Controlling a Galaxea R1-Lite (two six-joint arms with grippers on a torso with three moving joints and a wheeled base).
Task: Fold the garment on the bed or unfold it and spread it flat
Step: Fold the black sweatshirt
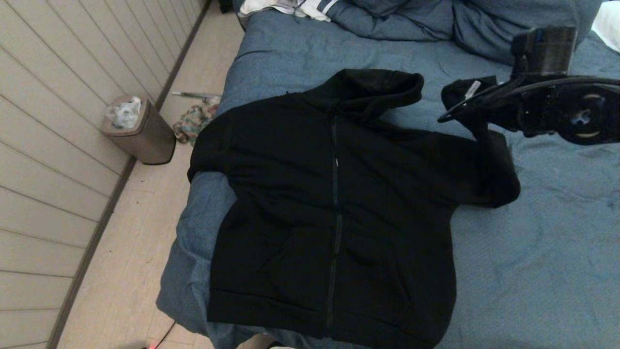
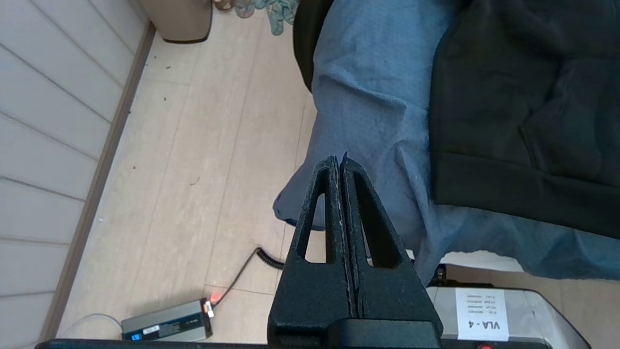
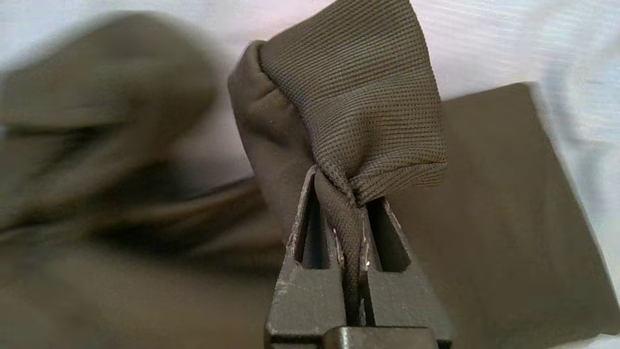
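The black hooded garment [image 1: 334, 203] lies front up on the blue bed [image 1: 542, 261], its zipper running down the middle and its hood toward the pillows. One sleeve drapes over the bed's left edge. My right gripper [image 1: 453, 112] hangs above the bed at the upper right, shut on the ribbed cuff [image 3: 358, 106] of the other sleeve, which rises off the duvet. The cuff fabric is pinched between the right gripper [image 3: 339, 186] fingers. My left gripper [image 2: 339, 162] is shut on nothing, low beside the bed's near left corner, close to the garment's hem [image 2: 523, 194].
A bin [image 1: 140, 128] and a colourful cloth [image 1: 193, 121] sit on the floor left of the bed by the panelled wall. A white striped cloth [image 1: 290, 7] and blue pillows [image 1: 484, 24] lie at the head. A power box [image 2: 167, 327] and cable [image 2: 242, 271] are on the floor.
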